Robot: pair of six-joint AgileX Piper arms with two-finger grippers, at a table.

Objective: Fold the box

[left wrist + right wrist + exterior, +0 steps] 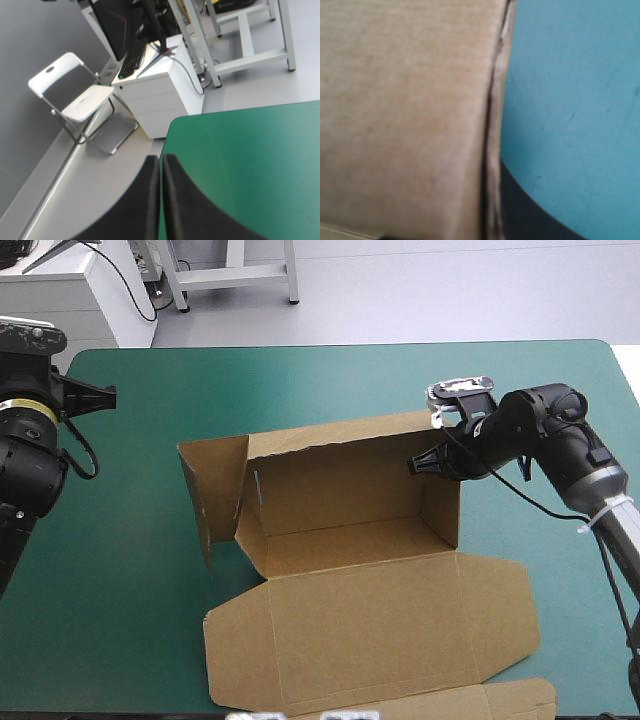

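The brown box (350,510) stands mid-table as an open tray, with its back and right walls raised. Its lid (380,625) lies flat toward the front edge, and the left end flap (212,490) stands swung outward. My right gripper (422,465) is at the top of the right wall, shut on it. In the right wrist view the wall (405,115) runs between the fingers of the right gripper (492,165), with one black finger (530,215) on the outer side. My left gripper (161,162) is shut on nothing, raised over the table's far left corner, well away from the box.
The lid's tuck flap (450,702) reaches the table's front edge. Teal-green cover (120,540) stretches left of the box and behind it. The table's far left corner (175,122) lies just ahead of the left gripper.
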